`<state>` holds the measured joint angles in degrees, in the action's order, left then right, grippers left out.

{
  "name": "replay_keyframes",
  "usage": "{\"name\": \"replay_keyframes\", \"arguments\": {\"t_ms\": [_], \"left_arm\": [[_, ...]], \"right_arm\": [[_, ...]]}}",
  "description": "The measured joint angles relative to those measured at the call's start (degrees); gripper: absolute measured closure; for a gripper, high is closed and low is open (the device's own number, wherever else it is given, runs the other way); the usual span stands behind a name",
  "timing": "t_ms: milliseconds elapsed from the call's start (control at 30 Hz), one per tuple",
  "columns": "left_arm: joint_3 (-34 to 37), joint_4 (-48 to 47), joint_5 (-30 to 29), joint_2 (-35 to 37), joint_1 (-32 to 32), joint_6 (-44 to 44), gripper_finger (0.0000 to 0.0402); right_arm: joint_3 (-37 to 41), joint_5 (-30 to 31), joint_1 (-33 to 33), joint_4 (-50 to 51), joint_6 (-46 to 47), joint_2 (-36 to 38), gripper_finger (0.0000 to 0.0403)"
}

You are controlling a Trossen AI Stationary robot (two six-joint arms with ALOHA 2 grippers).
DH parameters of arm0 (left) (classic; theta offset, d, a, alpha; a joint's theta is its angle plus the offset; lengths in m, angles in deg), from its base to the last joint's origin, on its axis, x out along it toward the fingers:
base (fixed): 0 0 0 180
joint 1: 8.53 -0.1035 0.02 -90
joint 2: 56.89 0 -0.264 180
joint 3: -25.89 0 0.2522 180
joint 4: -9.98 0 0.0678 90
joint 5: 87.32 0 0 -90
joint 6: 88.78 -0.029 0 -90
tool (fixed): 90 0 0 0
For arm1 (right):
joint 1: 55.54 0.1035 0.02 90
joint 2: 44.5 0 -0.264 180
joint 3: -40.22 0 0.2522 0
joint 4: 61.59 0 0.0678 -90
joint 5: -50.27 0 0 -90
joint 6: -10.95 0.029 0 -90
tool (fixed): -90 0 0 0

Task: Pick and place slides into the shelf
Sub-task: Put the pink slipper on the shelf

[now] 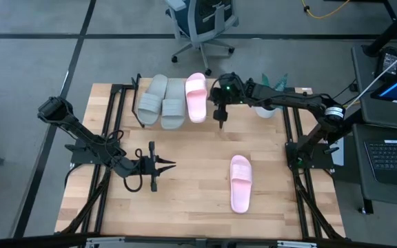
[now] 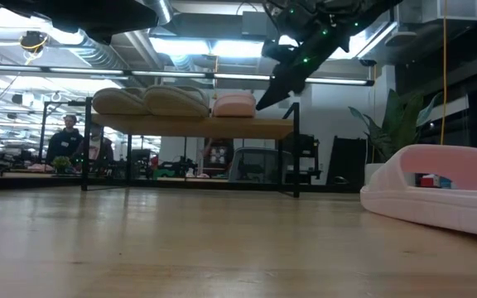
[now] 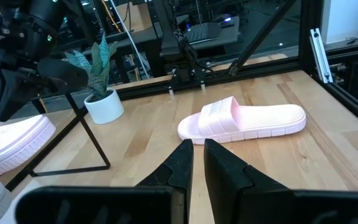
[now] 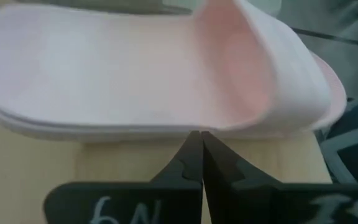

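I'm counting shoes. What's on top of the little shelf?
Three slides sit side by side on the shelf: two grey-green slides and one pink slide. The plank beneath them is mostly covered. Another pink slide lies on the table.

Upper centre of the high view: two pale grey-green slides [image 1: 162,101] lie beside a light pink slide [image 1: 196,96] on the shelf [image 1: 128,103], whose thin legs are black; in the low view its plank [image 2: 197,127] is light wood. Lower right of centre, a second light pink slide [image 1: 240,182] lies on the surface [image 1: 191,158], a light wood with a pale plank grain. Both arms are dark, almost black, as are the left pincer [image 1: 165,164] and the right pincer [image 1: 220,125]. In the left wrist view's upper left, a green-leaved plant [image 3: 98,65] stands in a white pot [image 3: 104,106]. The floor [image 1: 33,62] is grey with dark lines.
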<state>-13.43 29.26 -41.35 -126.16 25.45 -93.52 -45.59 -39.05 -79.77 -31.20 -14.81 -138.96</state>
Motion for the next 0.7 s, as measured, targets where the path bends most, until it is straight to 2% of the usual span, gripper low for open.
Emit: {"name": "replay_keyframes", "arguments": {"t_ms": [500, 700], "left_arm": [[0.0, 0.0, 0.0, 0.0, 0.0, -0.4, 0.0368], [0.0, 0.0, 0.0, 0.0, 0.0, -0.4, 0.0368]], "right_arm": [[0.0, -2.5, 0.0, -2.6, -0.1, 0.1, 0.0403], [0.0, -2.4, 0.0, -1.0, -0.2, 3.5, 0.0403]]}}
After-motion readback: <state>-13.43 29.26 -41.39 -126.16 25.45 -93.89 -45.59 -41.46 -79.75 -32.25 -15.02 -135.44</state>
